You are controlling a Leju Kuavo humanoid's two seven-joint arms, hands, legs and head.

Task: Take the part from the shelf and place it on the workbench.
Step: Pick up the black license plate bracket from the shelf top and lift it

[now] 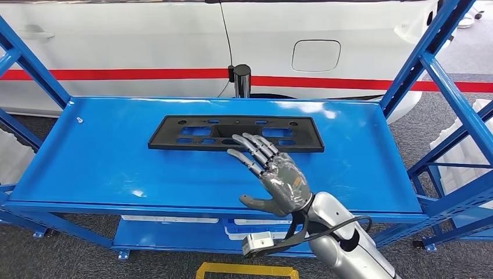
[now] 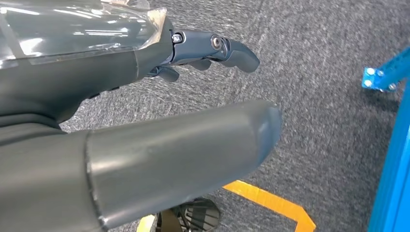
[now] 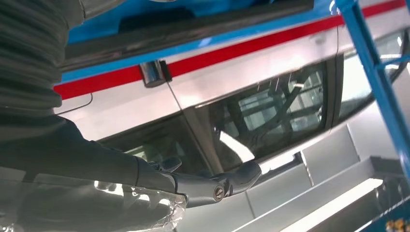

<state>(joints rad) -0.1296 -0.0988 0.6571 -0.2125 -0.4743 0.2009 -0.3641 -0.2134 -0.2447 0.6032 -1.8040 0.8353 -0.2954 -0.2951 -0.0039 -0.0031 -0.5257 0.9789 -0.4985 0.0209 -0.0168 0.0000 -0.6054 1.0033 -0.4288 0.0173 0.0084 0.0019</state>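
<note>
One black part (image 1: 235, 133), a long flat plate with cut-outs, lies flat on the blue shelf (image 1: 116, 163), toward the shelf's back half and roughly centred. Right hand (image 1: 273, 174) reaches over the shelf from 5 o'clock; its fingers (image 1: 256, 148) are stretched out and spread, their tips over the near edge of the part at its middle. Contact cannot be told from the head view. The fingers grip nothing; the thumb sticks out to 9 o'clock, over bare shelf. Left hand (image 2: 145, 135) hangs above grey carpet (image 2: 314, 121), with its fingers (image 2: 232, 50) loosely extended and nothing in them. At 12 o'clock behind the shelf stands a white car (image 1: 174, 46) with a red stripe. Yellow floor tape (image 1: 247, 270) at 6 o'clock.
</note>
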